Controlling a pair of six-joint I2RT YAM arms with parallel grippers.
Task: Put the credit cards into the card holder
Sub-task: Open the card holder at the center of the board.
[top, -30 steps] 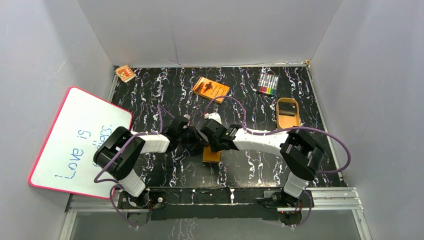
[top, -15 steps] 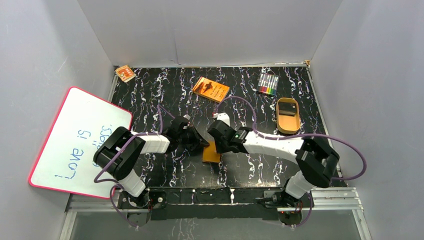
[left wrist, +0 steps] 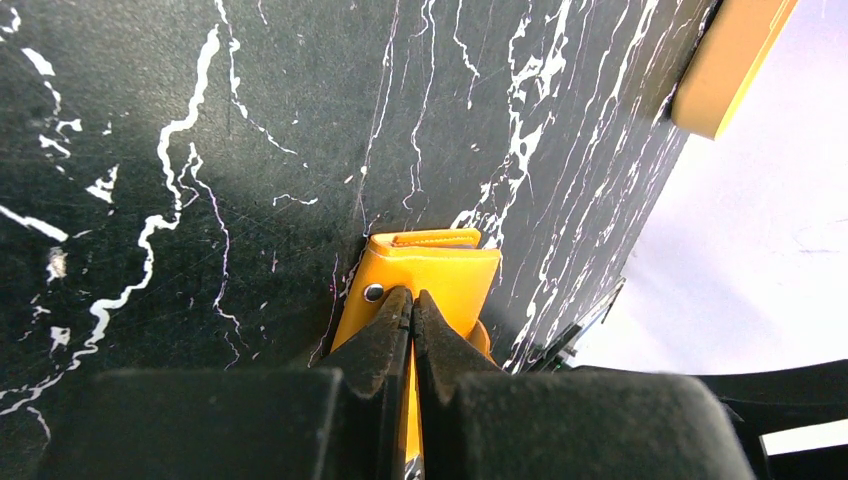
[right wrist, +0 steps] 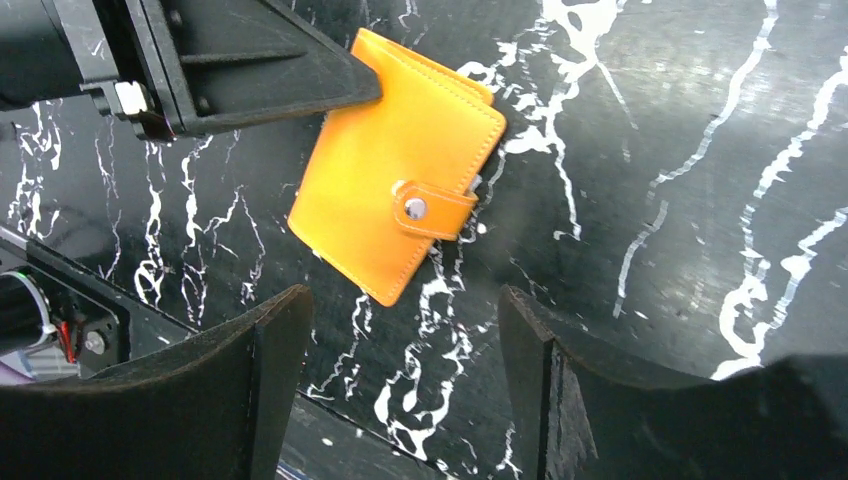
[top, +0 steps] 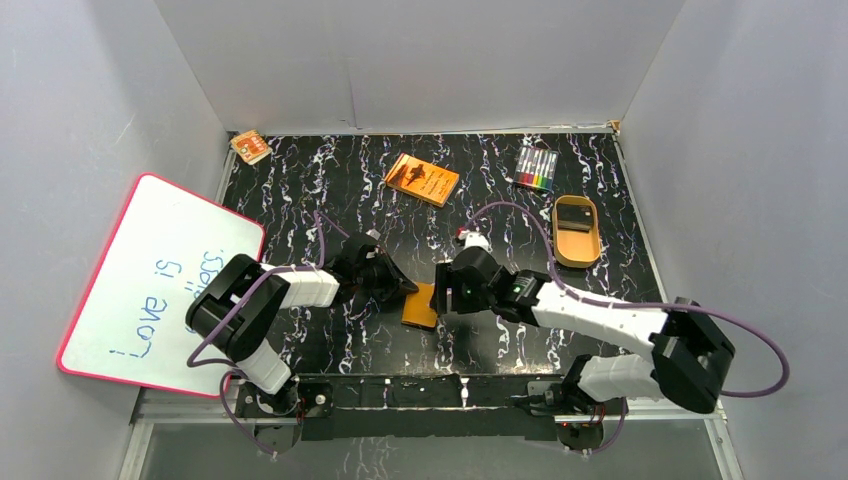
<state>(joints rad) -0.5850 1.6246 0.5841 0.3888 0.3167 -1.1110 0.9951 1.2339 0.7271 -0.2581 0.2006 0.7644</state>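
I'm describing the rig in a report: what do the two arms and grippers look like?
The left arm and right arm have white shells between chunky black joints, each with a thin purple cable looping along it. The left gripper and right gripper have matte black fingers; the left's taper to narrow tips.
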